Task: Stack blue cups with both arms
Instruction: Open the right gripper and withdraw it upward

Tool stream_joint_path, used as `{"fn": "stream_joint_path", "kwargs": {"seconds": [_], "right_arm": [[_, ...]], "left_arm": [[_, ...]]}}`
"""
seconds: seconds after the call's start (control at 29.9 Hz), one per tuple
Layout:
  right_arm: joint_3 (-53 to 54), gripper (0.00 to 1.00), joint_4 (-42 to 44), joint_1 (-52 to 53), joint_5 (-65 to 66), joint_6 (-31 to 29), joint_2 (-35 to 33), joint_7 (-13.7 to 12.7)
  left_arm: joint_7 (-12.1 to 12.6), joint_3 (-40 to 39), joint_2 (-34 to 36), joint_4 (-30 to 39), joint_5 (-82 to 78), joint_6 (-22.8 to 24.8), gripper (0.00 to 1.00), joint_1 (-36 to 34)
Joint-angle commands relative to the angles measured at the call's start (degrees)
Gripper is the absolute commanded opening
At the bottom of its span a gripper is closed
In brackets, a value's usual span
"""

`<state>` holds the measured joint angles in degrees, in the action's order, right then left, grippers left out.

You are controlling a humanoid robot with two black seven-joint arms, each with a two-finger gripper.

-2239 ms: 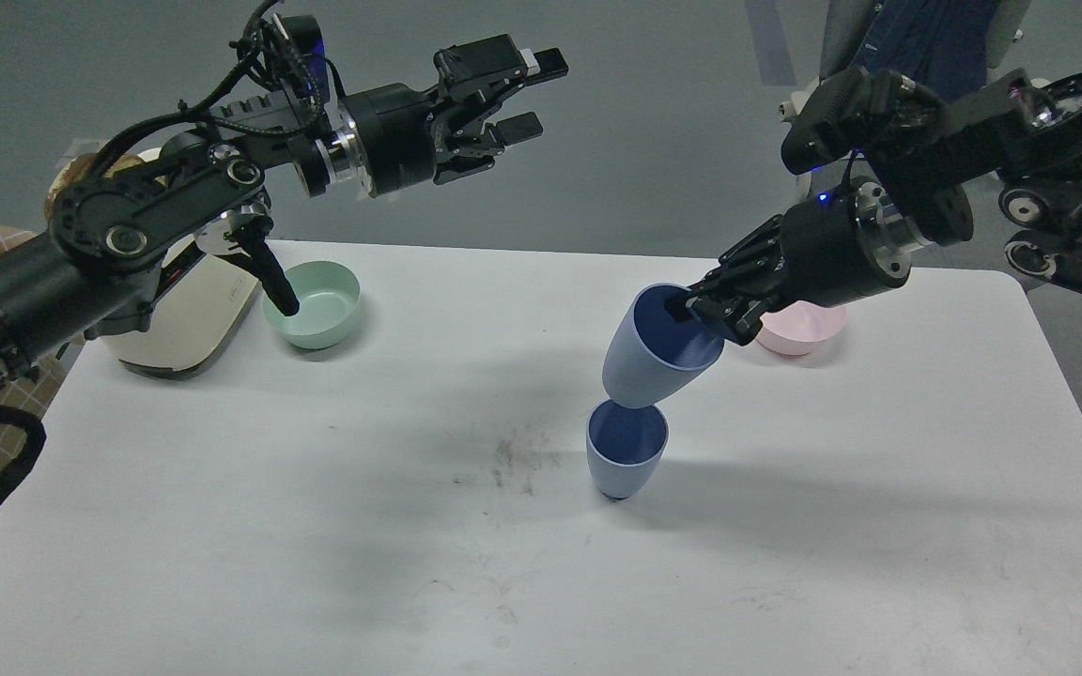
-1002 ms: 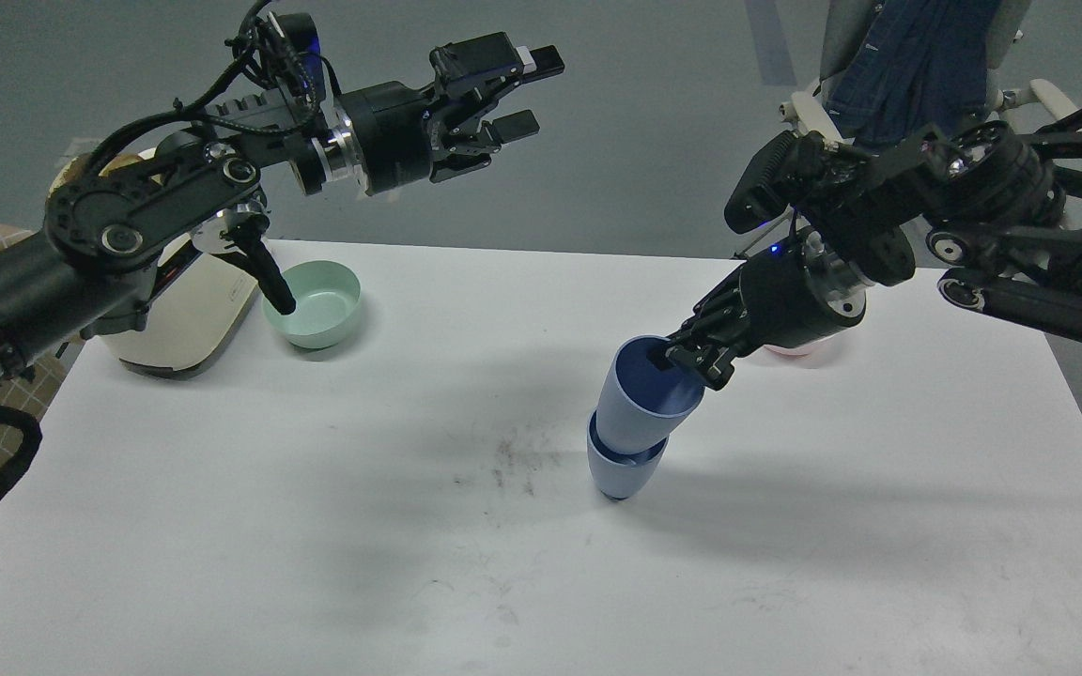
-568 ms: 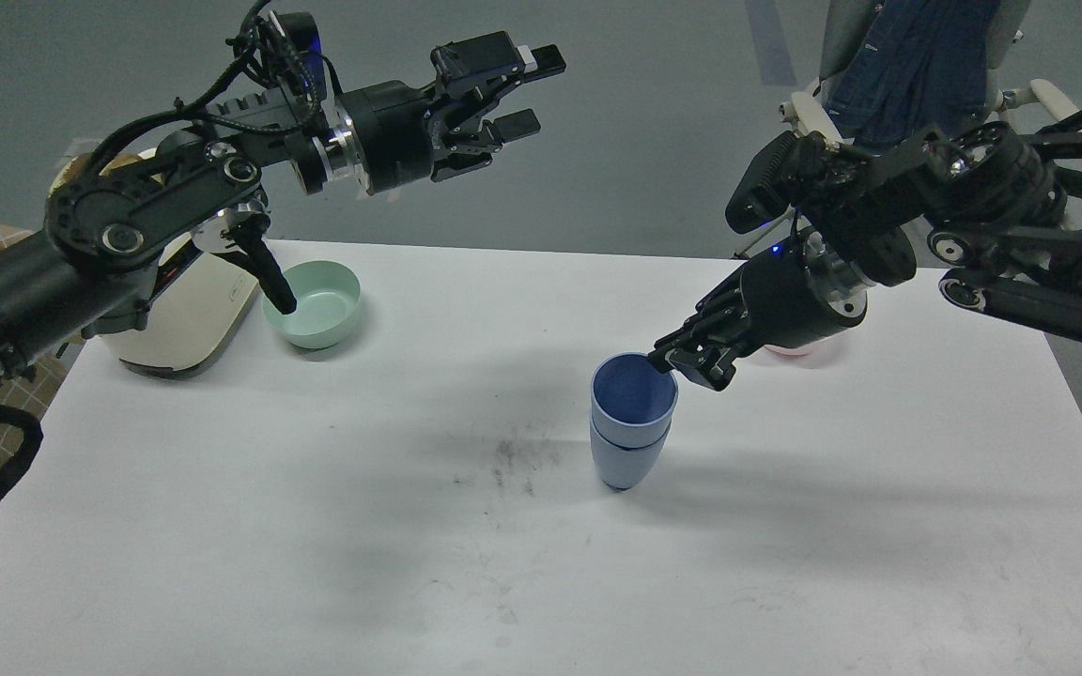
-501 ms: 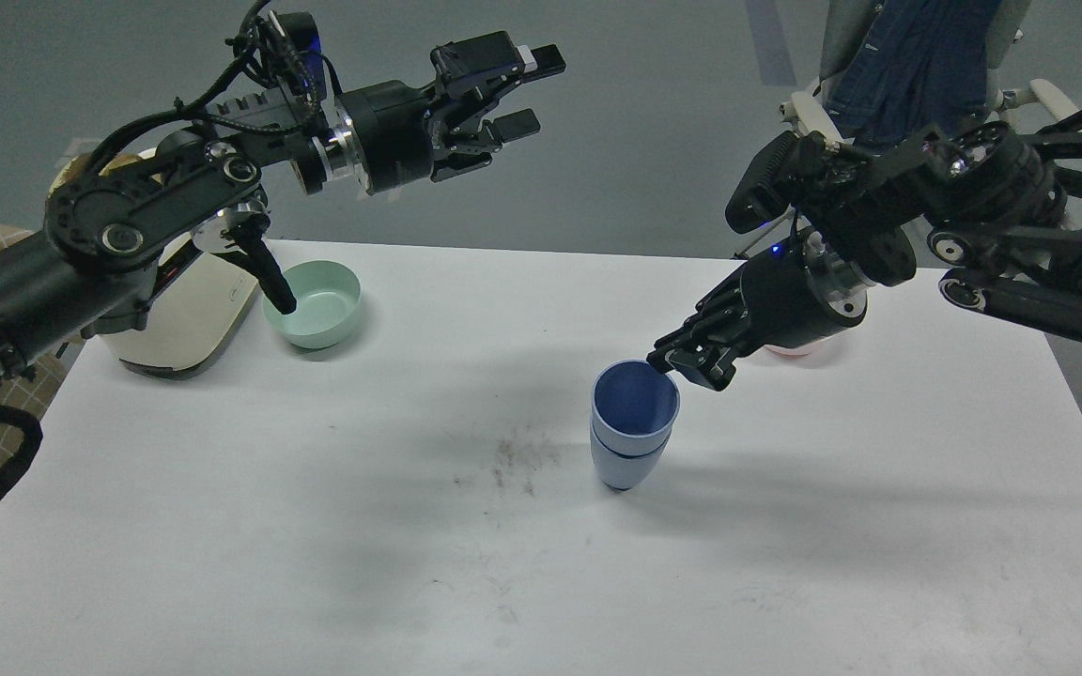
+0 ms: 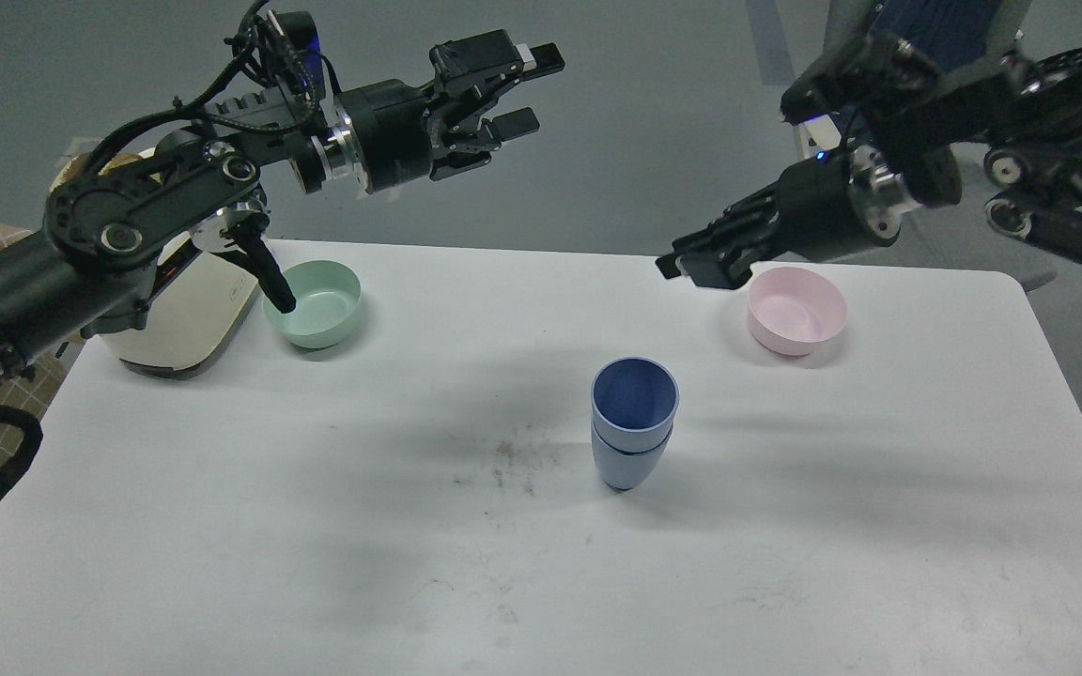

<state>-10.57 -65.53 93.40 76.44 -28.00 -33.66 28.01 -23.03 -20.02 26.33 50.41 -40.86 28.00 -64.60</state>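
Observation:
The two blue cups (image 5: pixel 633 422) stand nested one inside the other, upright, near the middle of the white table (image 5: pixel 316 526). Only the rim band and lower body of the outer cup show below the inner one. My right gripper (image 5: pixel 687 268) is above and to the right of the stack, clear of it and holding nothing; its fingers are dark and cannot be told apart. My left gripper (image 5: pixel 532 92) is open and empty, raised high over the table's far edge, a little left of the cups.
A mint-green bowl (image 5: pixel 314 303) sits at the back left next to a cream-coloured appliance (image 5: pixel 186 319). A pink bowl (image 5: pixel 796 322) sits at the back right, below my right arm. Dark scuff marks (image 5: pixel 513 460) lie left of the cups.
My right gripper lowered the upper cup into the lower one, let go, then rose up and right away from the stack, uncovering the pink bowl. The left arm has not moved.

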Motion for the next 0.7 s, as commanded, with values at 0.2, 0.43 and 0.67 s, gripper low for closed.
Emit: {"fn": "stream_joint_path", "kwargs": {"seconds": [0.2,0.43,0.67], "right_arm": [[8.4,0.96,10.9,-11.5,-40.8,0.0,-6.6,0.0],[26.3,1.0,15.7,-29.8,-53.4,4.0,-3.8,0.0],[43.8,1.0,21.8,-42.5,-53.4,4.0,6.1,0.0]], "left_arm": [[-0.7,-1.2,-1.1,-6.4,7.0,0.0,0.98,0.7],[-0.4,-4.2,-6.7,-10.8,17.7,-2.7,0.98,5.4],[0.6,-11.9,-10.9,-13.5,17.8,-2.8,0.98,12.2]]}}
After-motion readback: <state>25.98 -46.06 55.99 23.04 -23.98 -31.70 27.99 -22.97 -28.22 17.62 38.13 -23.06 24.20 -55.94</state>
